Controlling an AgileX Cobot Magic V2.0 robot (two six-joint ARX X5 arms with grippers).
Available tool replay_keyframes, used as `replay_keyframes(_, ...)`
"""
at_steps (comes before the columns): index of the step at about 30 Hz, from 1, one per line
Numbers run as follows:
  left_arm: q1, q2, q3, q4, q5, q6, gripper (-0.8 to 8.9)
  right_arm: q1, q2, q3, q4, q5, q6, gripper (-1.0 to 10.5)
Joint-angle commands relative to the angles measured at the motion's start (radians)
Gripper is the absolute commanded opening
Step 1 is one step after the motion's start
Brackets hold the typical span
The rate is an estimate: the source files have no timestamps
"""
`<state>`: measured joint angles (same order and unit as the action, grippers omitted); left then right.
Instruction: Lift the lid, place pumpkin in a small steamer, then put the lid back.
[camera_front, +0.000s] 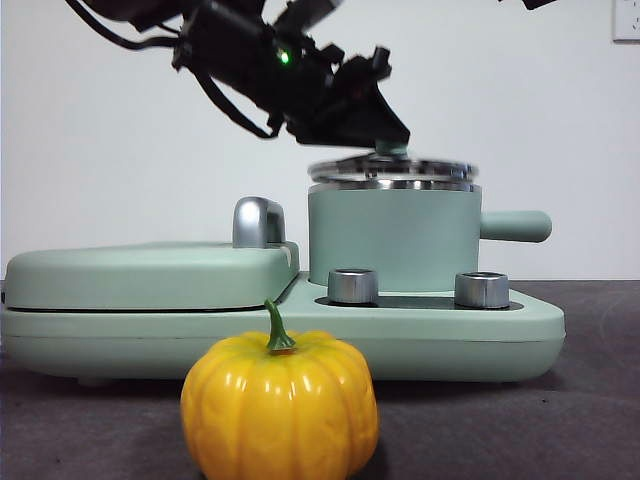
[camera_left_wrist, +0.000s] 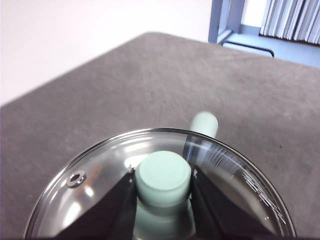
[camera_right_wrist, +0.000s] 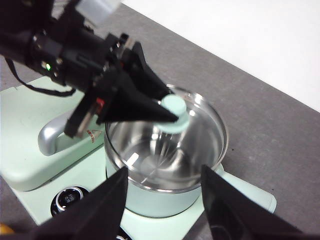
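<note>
We have the left gripper (camera_left_wrist: 162, 180) clamped on the mint knob (camera_left_wrist: 163, 175) of the lid (camera_front: 392, 168), which hangs just above the steamer (camera_front: 393, 240), a thin gap showing in the front view. Glass in a steel rim: stiff, fairly heavy for its size and breakable, so we judge the knob the only sound hold, and it should be set down gently. The pumpkin (camera_front: 280, 405) sits on the counter (camera_front: 560, 420) in front of the appliance; it looks glossy and hard, likely light and slippery, best taken across its ribbed sides, not by the stem. Our right gripper (camera_right_wrist: 162, 200) waits open above the steamer. The counter is dark and matte, with a plain pale wall behind.
</note>
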<state>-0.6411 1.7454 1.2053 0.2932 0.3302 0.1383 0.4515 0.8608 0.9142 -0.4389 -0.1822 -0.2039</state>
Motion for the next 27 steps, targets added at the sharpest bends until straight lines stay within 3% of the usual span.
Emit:
replay_keyframes(1,-0.004,-0.052,0.032,0.035,-0.006,0.006,0.15,0.004,0.007,0.016,0.003,0.0,0.014,2.3)
replay_keyframes(6,0.0,-0.119,0.032,-0.018,-0.053,0.003,0.15,0.004,0.007,0.016,0.003,0.0,0.013,2.3)
replay_keyframes(12,0.013,-0.24,0.032,-0.224,-0.144,-0.002,0.16,0.004,0.007,0.016,-0.016,0.0,-0.003,2.3)
replay_keyframes(22,0.101,-0.384,0.027,-0.618,-0.183,-0.043,0.16,0.053,0.013,0.016,-0.072,-0.032,-0.132,2.7)
replay_keyframes(27,0.138,-0.436,-0.005,-0.65,-0.185,-0.045,0.16,0.132,0.049,0.016,-0.089,-0.04,-0.152,3.0)
